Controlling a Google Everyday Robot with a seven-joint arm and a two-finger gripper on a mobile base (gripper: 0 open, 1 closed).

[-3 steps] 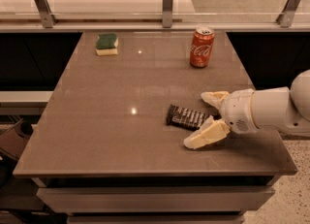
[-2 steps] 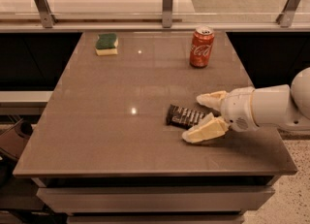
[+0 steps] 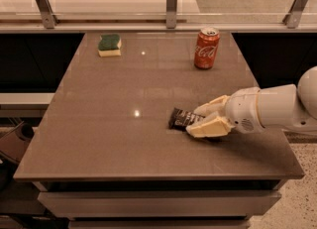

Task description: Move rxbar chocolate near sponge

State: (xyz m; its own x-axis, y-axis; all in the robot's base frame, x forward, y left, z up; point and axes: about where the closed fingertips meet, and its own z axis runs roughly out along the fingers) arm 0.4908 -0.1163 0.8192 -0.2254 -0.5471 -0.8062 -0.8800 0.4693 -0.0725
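Tabletop: a grey-brown glossy surface that carries everything, with its front edge nearest the camera.
Gripper: cream-coloured, low over the right front part of the tabletop, pointing left.
Arm: a thick white limb reaching in from the right edge.
Jaws: clamped on the right end of the bar, one on its far long edge and one on its near long edge.
Rxbar chocolate: a dark wrapped bar with pale lettering, lying flat right of the tabletop's centre, its left end sticking out past the jaws.
Coca-Cola can: red, upright, farther back on the right, well apart from the bar.
Sponge: green top over a yellow base, at the far left corner, well apart from the bar and the can.
Rail posts: metal uprights behind the tabletop's far edge.
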